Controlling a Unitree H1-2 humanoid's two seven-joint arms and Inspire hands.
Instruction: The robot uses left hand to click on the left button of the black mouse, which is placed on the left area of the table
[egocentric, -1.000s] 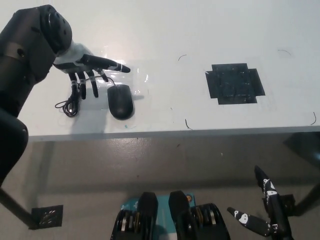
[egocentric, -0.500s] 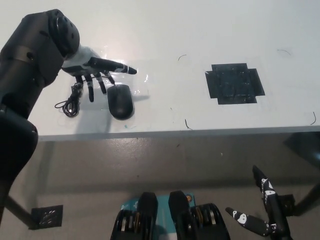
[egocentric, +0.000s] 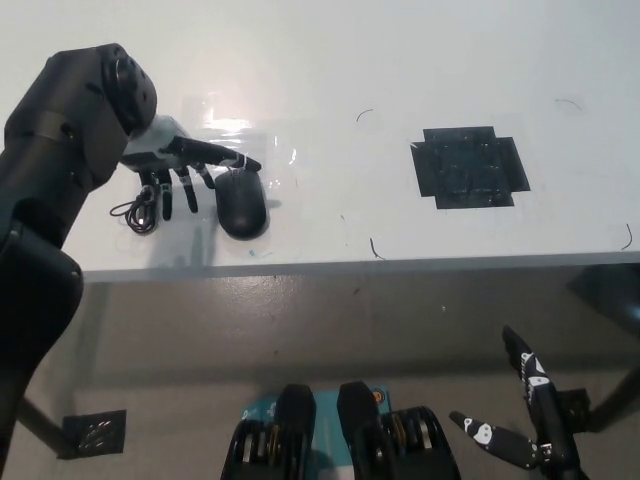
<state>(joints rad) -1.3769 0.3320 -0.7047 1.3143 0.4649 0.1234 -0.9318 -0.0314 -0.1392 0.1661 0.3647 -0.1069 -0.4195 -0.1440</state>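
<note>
**Left hand at the mouse, click not confirmed**

The white left hand (egocentric: 178, 165), fingers spread and holding nothing, reaches over the rear of the glossy black oval mouse (egocentric: 243, 203) near the white table's (egocentric: 330, 60) front-left edge; whether it presses is unclear. The black right hand (egocentric: 525, 420) rests low, below the table edge

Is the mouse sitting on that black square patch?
No, the black mouse lies on bare white table, far left of the black patch.

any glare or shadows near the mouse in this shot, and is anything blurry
Head view: a bright glare patch sits on the white table just behind the left hand, washing out the surface there; the black mouse and hand cast soft shadows toward the table's front edge. Head view: mouse and black tape patch look sharp; the right hand, low at right, is dim.
</note>
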